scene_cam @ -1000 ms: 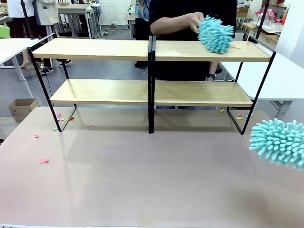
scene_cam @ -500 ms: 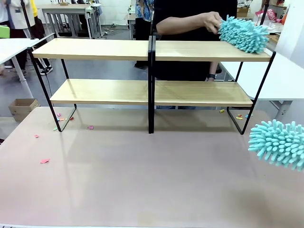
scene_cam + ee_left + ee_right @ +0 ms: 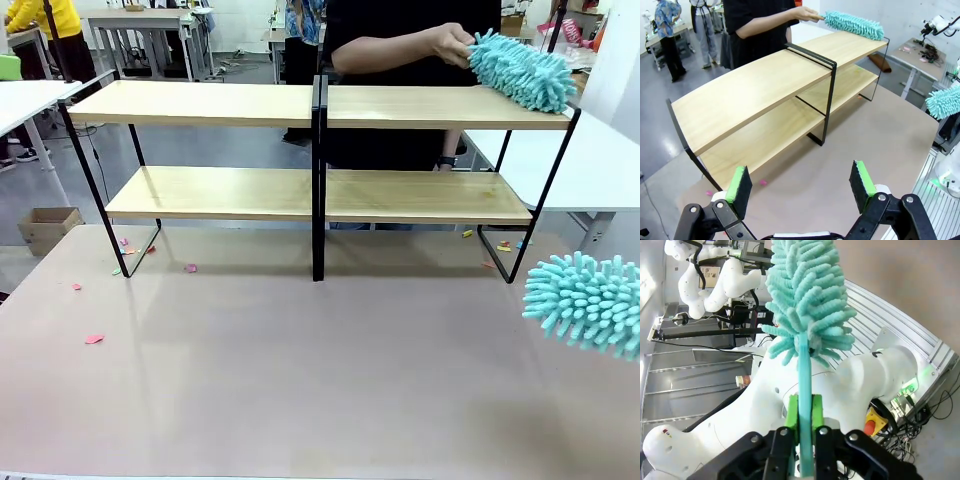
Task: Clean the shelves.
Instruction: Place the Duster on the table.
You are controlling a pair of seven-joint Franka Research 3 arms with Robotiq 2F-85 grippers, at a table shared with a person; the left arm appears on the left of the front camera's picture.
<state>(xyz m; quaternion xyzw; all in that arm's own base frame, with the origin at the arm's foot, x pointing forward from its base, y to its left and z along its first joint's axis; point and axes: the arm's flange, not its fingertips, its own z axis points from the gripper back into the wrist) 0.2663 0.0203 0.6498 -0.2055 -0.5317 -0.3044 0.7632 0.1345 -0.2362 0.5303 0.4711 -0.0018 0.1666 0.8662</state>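
The shelves (image 3: 200,104) stand across the far half of the table, two light wooden boards on a black frame; the left wrist view has the shelves (image 3: 755,90) ahead. A person's hand (image 3: 445,42) holds a teal duster (image 3: 520,70) on the right end of the top board. My right gripper (image 3: 805,410) is shut on the handle of a second teal duster (image 3: 807,295), whose fluffy head (image 3: 588,303) hangs at the table's right edge, in front of the shelves. My left gripper (image 3: 799,182) is open, holding nothing, and is some way short of the shelves' left end.
Small coloured paper scraps (image 3: 93,339) lie on the table near the shelves' left leg and by the right leg (image 3: 503,246). A cardboard box (image 3: 45,228) sits on the floor at left. A white table (image 3: 600,160) stands behind at right.
The person's duster has swept right along the top board to its right end. My right duster has hardly moved.
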